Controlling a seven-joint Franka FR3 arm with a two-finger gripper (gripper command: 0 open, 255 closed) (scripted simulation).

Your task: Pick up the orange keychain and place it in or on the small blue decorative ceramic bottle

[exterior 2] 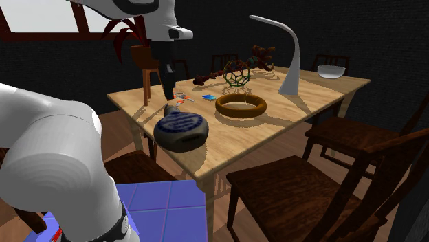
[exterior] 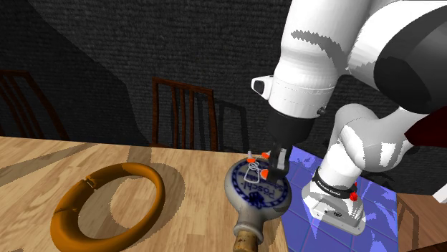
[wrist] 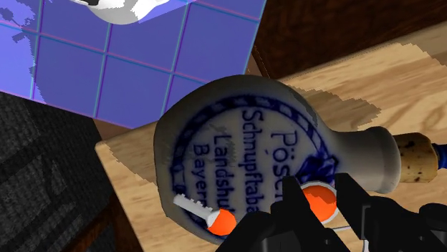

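Shoulder view: the gripper (exterior: 276,170) clasps the orange keychain (exterior: 264,172) just above the bottle (exterior: 256,192), which lies on its side; second exterior view: gripper (exterior 2: 169,95) over the bottle (exterior 2: 181,130); wrist view: fingers narrowly closed on the keychain (wrist: 317,203) over the bottle's lettered face (wrist: 243,143); pickup looks done, release remains.

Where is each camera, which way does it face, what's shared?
Shoulder view: beside the stand, looking down over the wooden table; white arm, black pincer show.
Second exterior view: behind the arm, facing across the table; arm shows.
Wrist view: on the wrist, looking down; pincer clasps the orange keychain.
All share the blue-and-grey round ceramic bottle.
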